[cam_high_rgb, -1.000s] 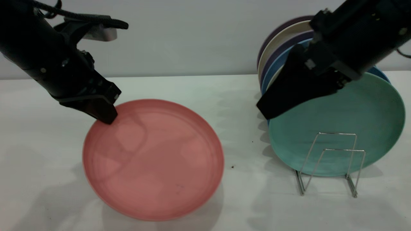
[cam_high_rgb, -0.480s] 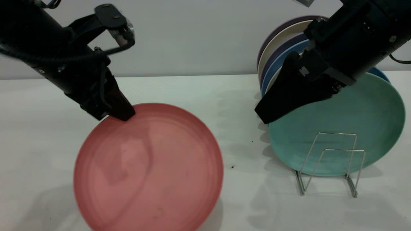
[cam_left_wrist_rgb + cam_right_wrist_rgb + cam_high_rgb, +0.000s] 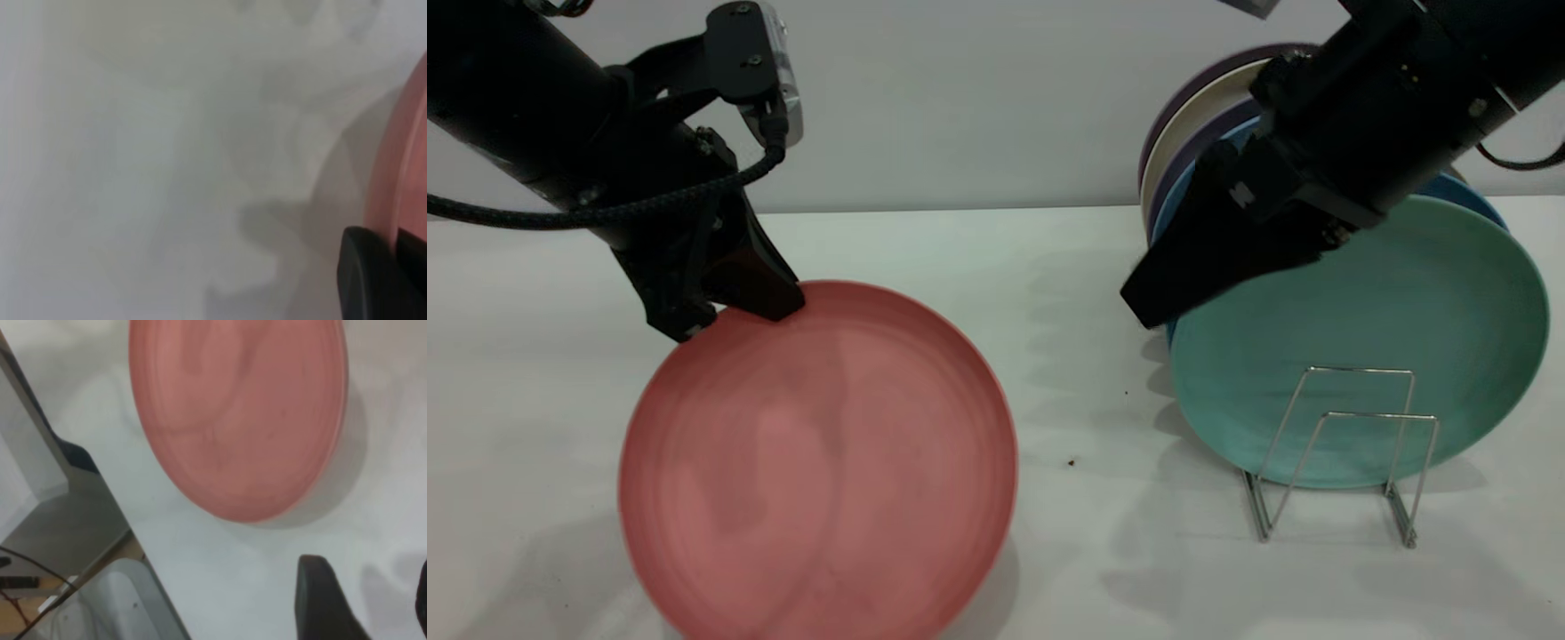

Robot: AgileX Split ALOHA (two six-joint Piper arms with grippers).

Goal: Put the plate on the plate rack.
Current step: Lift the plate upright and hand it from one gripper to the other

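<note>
**Plate gripped and tilted, rack not yet reached**

The plate stands tilted at the near left of the counter, its upper rim clamped by the left gripper. The plate rack, well apart, has empty front loops. The right gripper hovers open beyond; transfer remains.

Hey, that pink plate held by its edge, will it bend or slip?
Probably stiff: the plate keeps its round shape, tilted up with only the left gripper pinching its rim. The matte surface likely aids grip, though it might swing.
</note>
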